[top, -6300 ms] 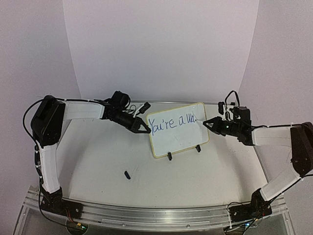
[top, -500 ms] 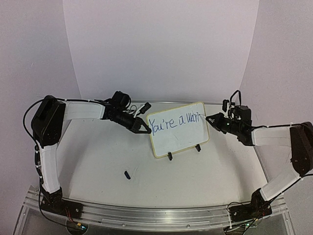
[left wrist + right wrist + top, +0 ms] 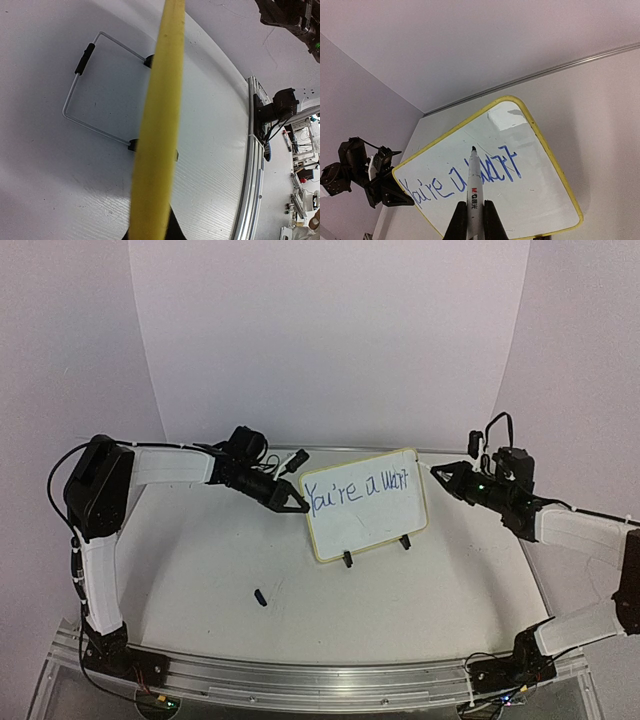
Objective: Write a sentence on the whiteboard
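The whiteboard (image 3: 368, 525) stands tilted on two black feet at mid-table. A single line of blue lettering, the sentence (image 3: 356, 488), runs along its top and begins "You're a". My left gripper (image 3: 301, 506) is shut on the board's left yellow rim (image 3: 161, 115), with its dark fingers just showing at the bottom of the left wrist view. My right gripper (image 3: 437, 473) hovers just off the board's right edge, shut on a white marker (image 3: 474, 187). The marker's tip (image 3: 473, 148) points at the lettering (image 3: 492, 170) without touching it.
A small dark cap-like piece (image 3: 260, 597) lies on the table in front of the board. The board's wire stand (image 3: 80, 95) rests on the table behind it. An aluminium rail (image 3: 300, 680) runs along the near edge. Walls close the back and sides.
My right gripper has drawn back to the right, lifting the marker off the board. More blue strokes stand after "a" than several seconds ago. The left arm has not moved.
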`<state>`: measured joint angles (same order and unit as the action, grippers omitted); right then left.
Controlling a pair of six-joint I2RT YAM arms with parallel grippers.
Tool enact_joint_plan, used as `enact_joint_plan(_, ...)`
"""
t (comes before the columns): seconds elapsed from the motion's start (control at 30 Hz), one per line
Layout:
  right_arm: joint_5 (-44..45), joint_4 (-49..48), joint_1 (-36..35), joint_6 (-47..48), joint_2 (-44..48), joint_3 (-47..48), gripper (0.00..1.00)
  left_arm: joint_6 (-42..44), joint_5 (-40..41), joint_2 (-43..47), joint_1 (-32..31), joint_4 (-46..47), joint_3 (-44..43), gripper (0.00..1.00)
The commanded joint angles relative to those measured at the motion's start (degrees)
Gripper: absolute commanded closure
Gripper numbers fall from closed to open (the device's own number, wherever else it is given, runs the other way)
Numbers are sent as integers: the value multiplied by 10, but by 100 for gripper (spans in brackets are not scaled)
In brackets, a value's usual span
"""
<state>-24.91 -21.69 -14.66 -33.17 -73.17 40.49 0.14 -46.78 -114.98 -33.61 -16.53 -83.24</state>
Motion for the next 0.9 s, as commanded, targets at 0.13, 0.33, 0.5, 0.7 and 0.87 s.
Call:
enact_joint_plan(0.13, 16, 67, 3, 34, 7, 14, 100, 19, 22, -21, -16, -34, -8, 100)
enact_joint_plan(0.33, 10, 92, 3, 43, 6, 21, 100, 20, 21, -15, -17, -35, -8, 100)
enact_joint_plan(0.5, 9, 106, 3, 48, 6, 26, 100, 20, 22, -13, -19, -35, -8, 100)
enact_joint_plan(0.7, 13, 113, 3, 42, -8, 40, 100, 21, 23, -10, -20, -37, -8, 100)
enact_joint_plan(0.87, 19, 109, 4, 39, -20, 50, 100, 22, 25, -7, -20, -37, -8, 100)
